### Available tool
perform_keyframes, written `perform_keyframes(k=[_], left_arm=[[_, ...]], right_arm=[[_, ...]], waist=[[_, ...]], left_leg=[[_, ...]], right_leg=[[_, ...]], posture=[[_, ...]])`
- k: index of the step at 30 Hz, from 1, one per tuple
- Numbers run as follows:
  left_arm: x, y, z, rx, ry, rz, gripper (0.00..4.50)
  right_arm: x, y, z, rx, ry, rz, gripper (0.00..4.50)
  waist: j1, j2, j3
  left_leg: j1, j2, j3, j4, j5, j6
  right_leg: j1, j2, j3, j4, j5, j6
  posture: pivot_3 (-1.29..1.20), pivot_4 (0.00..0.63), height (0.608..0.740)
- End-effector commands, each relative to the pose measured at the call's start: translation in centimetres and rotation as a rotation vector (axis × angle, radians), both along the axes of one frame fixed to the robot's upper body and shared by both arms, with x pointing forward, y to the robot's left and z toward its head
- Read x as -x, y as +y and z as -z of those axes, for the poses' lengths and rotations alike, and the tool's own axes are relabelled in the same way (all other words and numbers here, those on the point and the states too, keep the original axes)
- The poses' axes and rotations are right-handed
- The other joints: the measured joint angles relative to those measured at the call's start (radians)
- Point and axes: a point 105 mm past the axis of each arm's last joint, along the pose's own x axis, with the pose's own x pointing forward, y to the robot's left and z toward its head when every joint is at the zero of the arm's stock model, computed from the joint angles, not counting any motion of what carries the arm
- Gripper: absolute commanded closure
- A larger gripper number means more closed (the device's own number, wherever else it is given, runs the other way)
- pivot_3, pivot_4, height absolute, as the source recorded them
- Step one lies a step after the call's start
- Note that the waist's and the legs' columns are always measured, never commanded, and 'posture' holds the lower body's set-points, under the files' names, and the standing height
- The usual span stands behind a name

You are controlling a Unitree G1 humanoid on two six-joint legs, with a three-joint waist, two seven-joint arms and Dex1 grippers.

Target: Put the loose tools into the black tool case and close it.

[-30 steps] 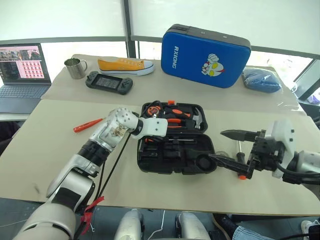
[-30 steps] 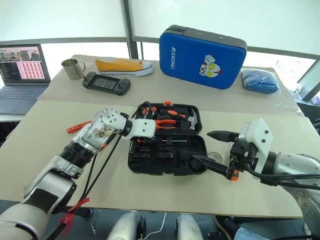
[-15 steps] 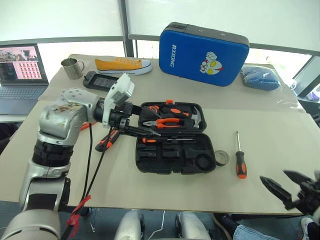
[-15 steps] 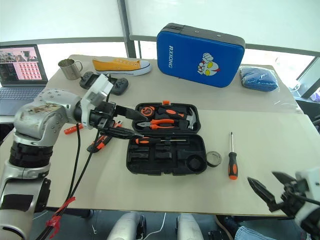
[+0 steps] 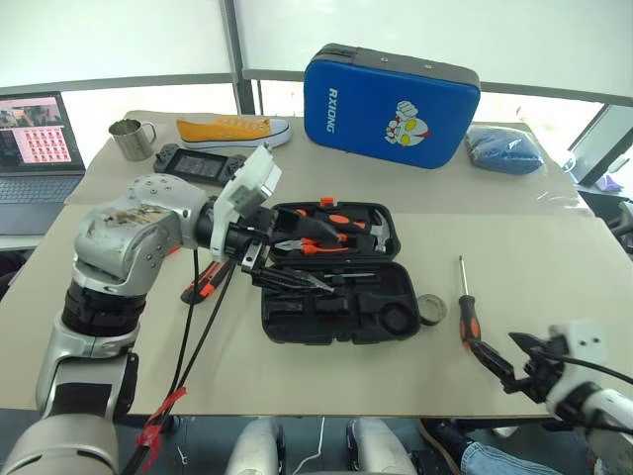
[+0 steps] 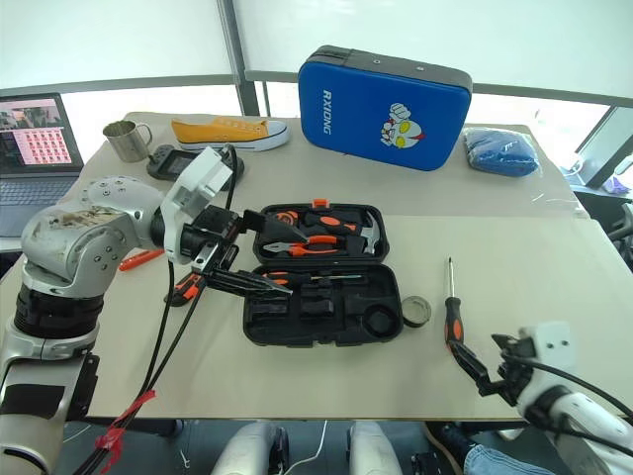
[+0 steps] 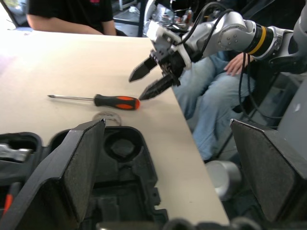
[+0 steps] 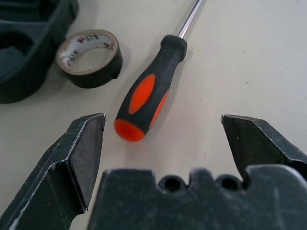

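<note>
The black tool case (image 5: 381, 319) lies open at the table's middle, with a screwdriver (image 5: 341, 277) in a slot of its near half. My left gripper (image 5: 315, 259) hovers open and empty above the case's left side. Right of the case lie a small tape roll (image 5: 431, 310) and a black-and-orange screwdriver (image 5: 469, 322). My right gripper (image 5: 495, 343) is open just in front of that handle, near the table's front edge. Left of the case, partly behind my arm, lie a black-and-orange tool (image 5: 203, 282) and a slim orange screwdriver (image 6: 138, 259).
Pliers (image 5: 316, 245), a hammer and a tape measure sit in the lid half. At the back stand a blue case (image 5: 391, 94), a yellow shoe (image 5: 232, 129), a game controller (image 5: 198, 163), a mug (image 5: 129, 139) and a laptop (image 5: 35, 148). A seated person (image 7: 211, 105) is beyond the right edge.
My left gripper opened, rose out of the case and drew back leftward. My right gripper dropped from beside the case to the front edge by the screwdriver.
</note>
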Motion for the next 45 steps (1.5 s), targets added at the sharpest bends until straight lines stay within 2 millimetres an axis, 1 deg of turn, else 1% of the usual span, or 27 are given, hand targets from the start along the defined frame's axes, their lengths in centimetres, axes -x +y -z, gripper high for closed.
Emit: perform_keyframes(k=[1,4,8,9,11,14,15,18,19,20,22,23,24,25,26,28,31,34,36,38,40,45], left_arm=[[0.3,-0.2,-0.9,-0.008,-0.084,0.015,0.03],[0.1,0.0,-1.1,-0.012,-0.100,-0.002,0.03],[-0.2,0.1,-1.1,-0.019,-0.118,-0.025,0.00],[-0.3,0.1,-1.0,-0.021,-0.122,-0.026,0.00],[-0.3,0.1,-0.9,-0.023,-0.128,-0.028,0.00],[-0.3,0.2,-0.8,-0.025,-0.131,-0.034,0.00],[-0.4,0.3,-0.8,-0.027,-0.132,-0.036,0.00],[-0.7,0.9,-0.4,-0.049,-0.131,-0.060,0.00],[-0.7,1.5,0.0,-0.069,-0.131,-0.072,0.00],[-0.8,2.0,0.2,-0.085,-0.132,-0.083,0.00],[-0.7,3.4,0.9,-0.129,-0.122,-0.116,0.00],[-0.4,4.2,1.3,-0.157,-0.116,-0.126,0.00],[0.0,4.9,1.6,-0.179,-0.109,-0.135,0.00],[0.3,5.3,1.8,-0.195,-0.102,-0.141,0.00],[0.6,5.6,2.0,-0.206,-0.093,-0.143,0.00],[1.0,6.0,2.2,-0.221,-0.086,-0.140,0.00],[1.2,6.2,2.3,-0.233,-0.094,-0.154,0.00],[1.3,5.9,2.2,-0.228,-0.101,-0.161,0.00],[1.4,5.8,2.0,-0.224,-0.103,-0.164,0.00],[1.5,5.7,1.9,-0.220,-0.105,-0.169,0.00],[1.6,5.6,1.8,-0.218,-0.107,-0.174,0.00],[1.7,5.7,1.8,-0.212,-0.110,-0.197,0.00]], right_arm=[[-0.8,-0.3,0.3,0.033,-0.021,0.021,0.00],[-1.5,-0.4,0.8,0.022,-0.028,0.050,0.00],[-2.3,-0.9,0.7,-0.025,-0.070,0.115,1.09],[-2.3,-1.0,0.7,-0.026,-0.075,0.123,1.54],[-2.3,-1.3,0.6,-0.024,-0.084,0.138,2.13],[-2.0,-2.0,0.3,-0.025,-0.100,0.167,3.19],[-1.9,-2.3,0.1,-0.030,-0.109,0.178,3.40],[-1.7,-3.8,-1.6,-0.041,-0.162,0.208,3.43],[-1.9,-3.9,-3.0,-0.051,-0.202,0.171,3.43],[-2.2,-3.5,-4.3,-0.058,-0.235,0.112,3.43],[-2.8,-1.6,-7.1,-0.044,-0.283,-0.104,3.43],[-3.3,-0.1,-8.2,-0.014,-0.287,-0.254,3.43],[-3.7,1.3,-9.0,0.020,-0.288,-0.390,3.43],[-4.1,2.4,-9.4,0.046,-0.279,-0.499,3.43],[-4.4,3.3,-9.6,0.065,-0.271,-0.591,3.43],[-5.1,4.9,-9.9,0.073,-0.264,-0.732,3.43],[-6.0,8.5,-10.1,0.091,-0.253,-0.998,3.43],[-7.0,11.1,-9.0,0.190,-0.220,-1.186,3.43],[-7.7,11.9,-7.9,0.257,-0.200,-1.258,3.43],[-9.2,12.4,-6.8,0.319,-0.191,-1.263,3.43],[-10.2,12.5,-6.2,0.345,-0.184,-1.263,3.43],[-10.5,12.6,-5.8,0.385,-0.180,-1.319,3.43]], waist=[[0.002,0.000,0.000],[-0.002,0.000,0.000],[-0.005,-0.001,0.000],[-0.005,-0.001,0.000],[-0.005,-0.001,0.000],[-0.004,-0.001,0.000],[-0.004,-0.001,0.000],[-0.002,0.000,0.000],[-0.003,0.000,0.000],[-0.003,0.001,0.001],[-0.010,0.002,0.001],[-0.015,0.002,0.001],[-0.024,0.003,0.002],[-0.034,0.004,0.002],[-0.035,0.003,0.002],[-0.030,0.000,0.003],[-0.018,-0.001,0.005],[-0.006,-0.001,0.006],[0.002,-0.001,0.006],[0.007,-0.001,0.006],[0.009,-0.001,0.006],[0.007,-0.001,0.006]], left_leg=[[0.000,0.000,0.000,0.000,0.000,0.000],[0.000,0.000,0.000,0.000,0.000,0.000],[0.001,0.001,0.000,0.000,0.000,0.000],[0.001,0.001,0.000,0.000,0.000,0.000],[0.001,0.001,0.000,0.000,0.000,0.000],[0.001,0.001,0.000,0.000,0.000,0.000],[0.001,0.001,0.000,-0.001,0.000,0.000],[0.000,0.000,0.000,-0.001,0.000,0.000],[0.000,0.000,0.000,-0.001,0.000,0.000],[0.000,0.000,0.001,-0.001,0.000,0.000],[0.001,0.000,0.002,-0.001,0.000,0.000],[0.002,0.000,0.003,-0.002,0.000,0.000],[0.003,0.001,0.003,-0.003,0.000,0.000],[0.004,0.001,0.004,-0.004,0.000,0.000],[0.005,0.002,0.004,-0.005,0.000,0.000],[0.005,0.004,0.002,-0.005,0.000,0.000],[0.003,0.005,0.004,-0.005,0.000,0.000],[0.001,0.004,0.006,-0.004,0.000,0.000],[0.000,0.003,0.007,-0.003,0.000,0.000],[-0.001,0.003,0.007,-0.003,0.000,0.000],[-0.002,0.002,0.008,-0.002,0.000,0.000],[-0.004,0.002,0.008,-0.002,0.000,0.000]], right_leg=[[0.000,0.000,0.000,0.000,0.000,0.000],[0.000,0.000,0.000,0.000,0.000,0.000],[0.001,0.000,0.000,0.000,0.000,0.000],[0.001,0.000,0.000,0.000,0.000,0.000],[0.000,0.001,0.000,0.000,0.000,0.000],[0.000,0.001,0.000,0.000,0.000,0.000],[0.000,0.000,0.000,0.000,0.000,0.000],[0.000,0.000,0.000,0.000,0.000,0.000],[0.000,0.000,0.000,0.000,0.000,0.000],[0.000,0.000,0.000,0.000,0.000,0.000],[0.000,0.000,0.002,0.000,0.000,0.001],[-0.001,0.000,0.003,0.000,0.000,0.000],[0.000,0.001,0.003,0.000,0.000,0.000],[-0.001,0.001,0.005,0.000,0.000,0.000],[0.000,0.002,0.005,0.000,0.000,0.000],[0.000,0.004,0.001,0.000,-0.001,-0.003],[0.000,0.005,-0.001,0.000,-0.002,-0.004],[-0.002,0.004,0.000,0.000,-0.002,-0.003],[-0.003,0.003,0.000,0.000,-0.001,-0.003],[-0.003,0.002,-0.001,0.000,-0.002,-0.002],[-0.003,0.002,-0.001,0.000,-0.001,-0.002],[-0.005,0.001,-0.001,0.000,-0.001,-0.002]], posture=[[0.00,0.150,0.740],[0.00,0.150,0.740],[0.00,0.150,0.740],[0.00,0.150,0.740],[0.00,0.150,0.740],[0.00,0.150,0.740],[0.00,0.150,0.740],[0.00,0.150,0.740],[0.00,0.150,0.740],[0.00,0.150,0.740],[0.00,0.150,0.740],[0.00,0.150,0.740],[0.00,0.150,0.740],[0.00,0.150,0.740],[0.00,0.150,0.740],[0.00,0.150,0.740],[0.00,0.150,0.740],[0.00,0.150,0.740],[0.00,0.150,0.740],[0.00,0.150,0.740],[0.00,0.150,0.740],[0.00,0.150,0.740]])
